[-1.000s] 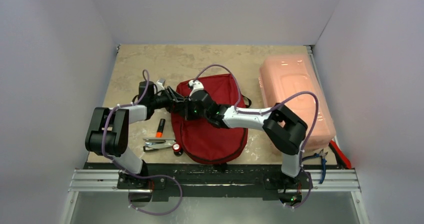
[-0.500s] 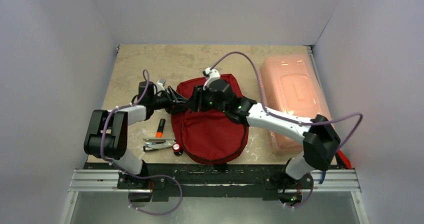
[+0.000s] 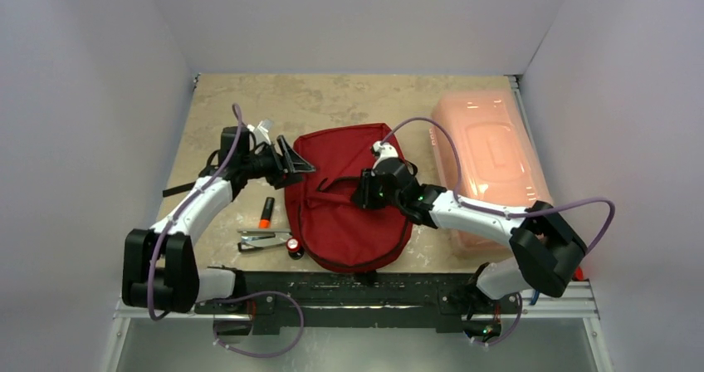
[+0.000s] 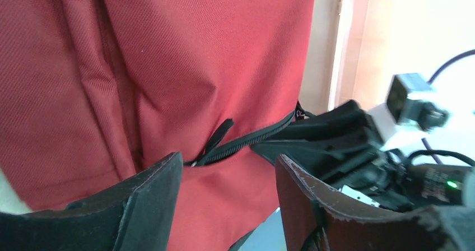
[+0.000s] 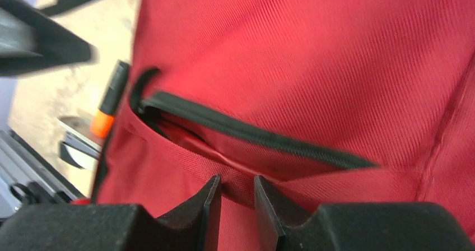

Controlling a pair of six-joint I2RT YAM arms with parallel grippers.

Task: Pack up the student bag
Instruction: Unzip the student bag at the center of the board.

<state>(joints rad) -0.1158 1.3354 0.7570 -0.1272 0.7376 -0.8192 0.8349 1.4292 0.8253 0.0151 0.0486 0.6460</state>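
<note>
Both arms were over the dark red fabric backpack [image 3: 349,218], which lay flat at the middle of the beige marbled tabletop [image 3: 332,98], rounded top toward my bases.

My left pincer [image 3: 297,156] hung at the backpack's far-left corner, released, jaws spread and nothing between them. In the left wrist view [image 4: 228,161] only red cloth [image 4: 168,66] and a black zipper [image 4: 252,139] with its pull showed through the gap.

My right pincer [image 3: 361,193] sat low on the backpack's upper middle. The right wrist view [image 5: 235,184] showed its fingers almost together at the lower lip of the front pocket, whose black zipper [image 5: 252,130] gaped. Red cloth [image 5: 336,55] filled the narrow gap; I could not tell whether the lip was pinched or merely behind the tips. The pocket's inside was dark.

Left of the backpack:
- orange-and-black marker [image 3: 266,212], just beside the edge
- silver-and-black metal tool [image 3: 264,239], kind unclear
- small red-and-black round object [image 3: 292,245], touching or nearly touching the backpack, too small to identify
- black strap [image 3: 176,190], partly under my left arm

Right of the backpack was a pale pink translucent plastic box [image 3: 490,160], its near end covered by my right arm.
</note>
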